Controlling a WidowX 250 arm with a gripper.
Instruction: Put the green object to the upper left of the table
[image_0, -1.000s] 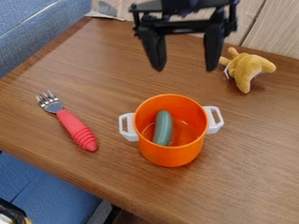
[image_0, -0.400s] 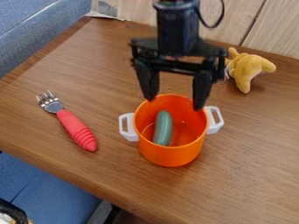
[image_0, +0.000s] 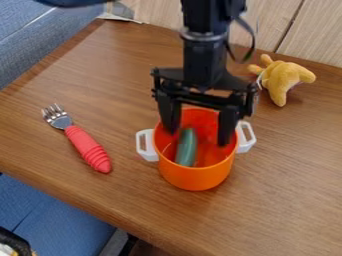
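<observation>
My gripper (image_0: 198, 139) hangs over the orange pot, its two fingers apart and their tips at the mouth of the pot. The green object (image_0: 186, 148), a smooth rounded stick, leans inside the orange pot (image_0: 196, 178), on the left side of its interior. One fingertip is close to its upper end; whether they touch I cannot tell. The other fingertip is over the pot's right part. The wooden table (image_0: 80, 80) carries the pot near its middle.
A fork with a red handle (image_0: 88, 148) lies left of the pot. At the upper right is a yellow plush toy (image_0: 283, 79). White handles (image_0: 246, 136) stick out from the pot's sides. A blue couch (image_0: 47, 30) borders the table's upper left.
From above the table's back part, my gripper has come down and toward the camera to the pot's mouth, its fingers still apart. The pot and green object have not moved.
</observation>
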